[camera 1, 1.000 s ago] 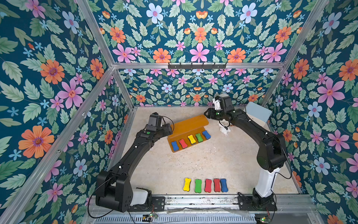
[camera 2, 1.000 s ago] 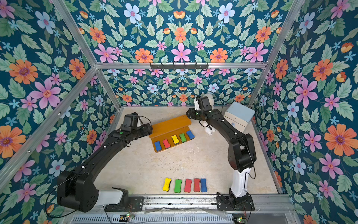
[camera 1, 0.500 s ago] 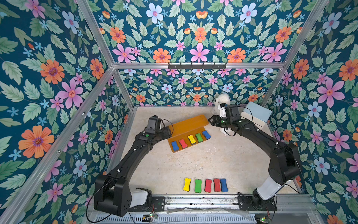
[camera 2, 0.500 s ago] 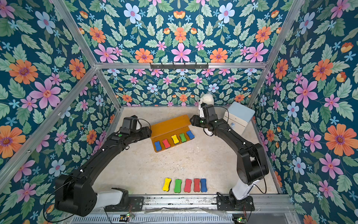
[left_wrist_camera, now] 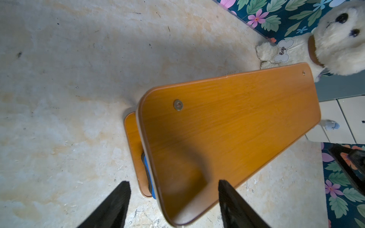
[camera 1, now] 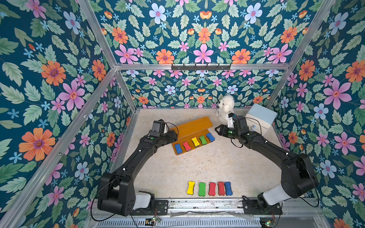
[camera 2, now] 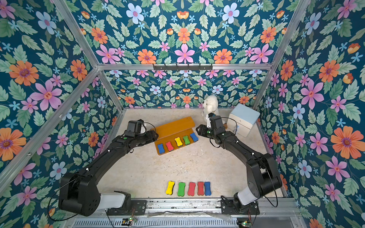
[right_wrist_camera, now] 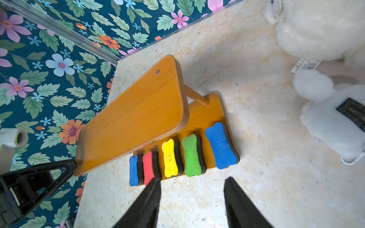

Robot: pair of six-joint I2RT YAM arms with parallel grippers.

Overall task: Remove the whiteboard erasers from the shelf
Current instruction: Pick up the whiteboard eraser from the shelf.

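Observation:
The orange wooden shelf [camera 1: 191, 126] lies at the back of the floor. Its lower tier carries a row of whiteboard erasers: blue [camera 1: 178, 148], red [camera 1: 186, 145], yellow [camera 1: 195, 142], green [camera 1: 202, 140] and blue [camera 1: 210, 137]. Several more erasers [camera 1: 212, 188] lie in a row near the front rail. My left gripper [left_wrist_camera: 173, 197] is open, its fingers either side of the upper tier's left end. At the shelf's right end, my right gripper [right_wrist_camera: 192, 181] is open over bare floor just short of the erasers [right_wrist_camera: 190, 156], holding nothing.
A white plush dog [camera 1: 225, 108] sits against the back wall behind my right wrist. The white-and-blue drawer box [camera 1: 260, 120] stands in the back right corner. Floral walls close in on three sides.
My right arm has swung from over the plush dog forward to the shelf's right end, uncovering the dog. The left gripper narrowed slightly and stayed at the shelf's left end.

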